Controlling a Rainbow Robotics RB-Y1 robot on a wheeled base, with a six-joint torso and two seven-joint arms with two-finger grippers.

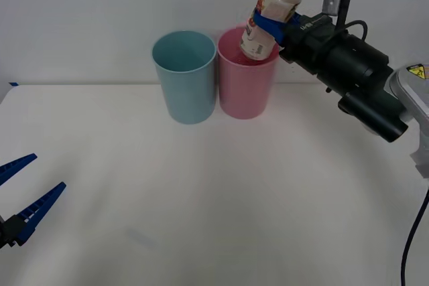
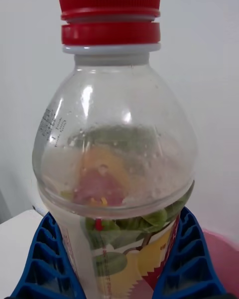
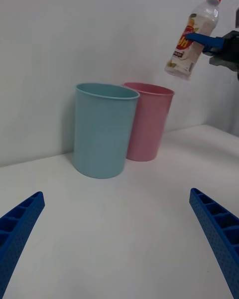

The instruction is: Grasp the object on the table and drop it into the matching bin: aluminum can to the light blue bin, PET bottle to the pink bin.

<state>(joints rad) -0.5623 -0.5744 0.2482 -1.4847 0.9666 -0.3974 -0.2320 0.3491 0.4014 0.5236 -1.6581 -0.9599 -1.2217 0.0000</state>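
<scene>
My right gripper is shut on the PET bottle, a clear bottle with a red cap and pale label, tilted and held in the air just above the pink bin. In the right wrist view the bottle sits between the blue fingers, with the pink bin's rim below. From the left wrist view the bottle hangs above and slightly right of the pink bin. The light blue bin stands touching the pink one on its left. My left gripper waits open at the table's near left.
Both bins stand at the far middle of the white table, close to the white wall behind them. The right arm's black forearm reaches in from the right, with a cable hanging at the far right.
</scene>
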